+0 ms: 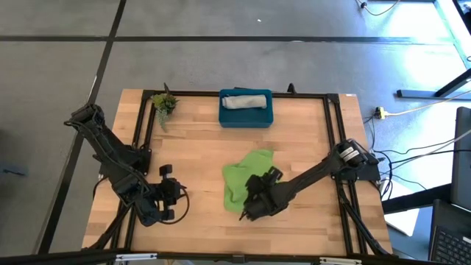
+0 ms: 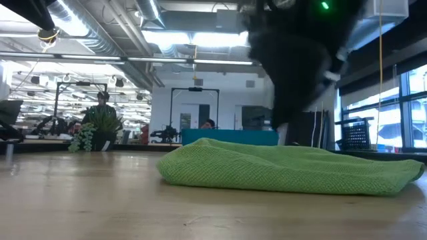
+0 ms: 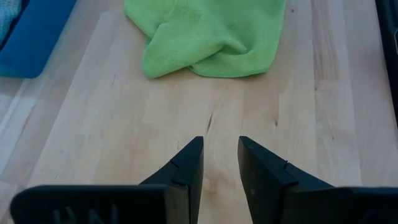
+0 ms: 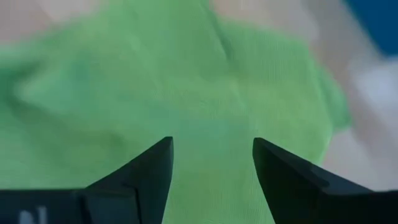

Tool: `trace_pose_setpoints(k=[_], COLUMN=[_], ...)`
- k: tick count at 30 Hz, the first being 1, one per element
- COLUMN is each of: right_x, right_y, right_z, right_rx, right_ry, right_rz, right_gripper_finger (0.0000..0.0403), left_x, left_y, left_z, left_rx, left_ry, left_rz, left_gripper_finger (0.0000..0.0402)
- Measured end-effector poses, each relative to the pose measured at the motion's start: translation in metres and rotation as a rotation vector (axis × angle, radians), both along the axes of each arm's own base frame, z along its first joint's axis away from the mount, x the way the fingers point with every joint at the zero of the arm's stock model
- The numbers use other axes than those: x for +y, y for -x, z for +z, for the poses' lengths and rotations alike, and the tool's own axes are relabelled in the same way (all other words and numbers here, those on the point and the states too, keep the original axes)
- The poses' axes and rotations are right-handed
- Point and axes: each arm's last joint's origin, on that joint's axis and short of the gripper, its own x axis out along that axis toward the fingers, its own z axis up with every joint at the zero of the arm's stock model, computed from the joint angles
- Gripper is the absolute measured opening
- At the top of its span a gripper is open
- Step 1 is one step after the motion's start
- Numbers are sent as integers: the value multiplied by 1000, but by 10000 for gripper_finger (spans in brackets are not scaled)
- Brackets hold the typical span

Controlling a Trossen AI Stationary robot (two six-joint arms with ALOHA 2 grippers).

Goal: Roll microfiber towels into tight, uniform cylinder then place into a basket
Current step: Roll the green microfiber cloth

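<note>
Right gripper hangs at the lime green towel's near edge, fingers apart and empty. Left gripper waits above bare table nearby — fingers parted, nothing between. Grey towel lies rolled in the basket at the far edge.

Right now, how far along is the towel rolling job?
About half done. The grey towel already lies rolled in the basket. In hand: the right gripper sits over the green towel, fingers open, nothing gripped. The left gripper waits open beside it. Left: rolling the crumpled green towel and placing it in the basket.
</note>
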Motion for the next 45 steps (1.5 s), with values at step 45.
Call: trace_pose_setpoints(k=[45], right_x=[20], right_y=[-19], right_z=[42], right_rx=[-125], right_ry=[71], right_rz=[171], right_gripper_finger=[222], left_x=[-5], left_y=[7], left_z=[0], left_rx=[-17], left_ry=[60], left_rz=[46], left_gripper_finger=[90])
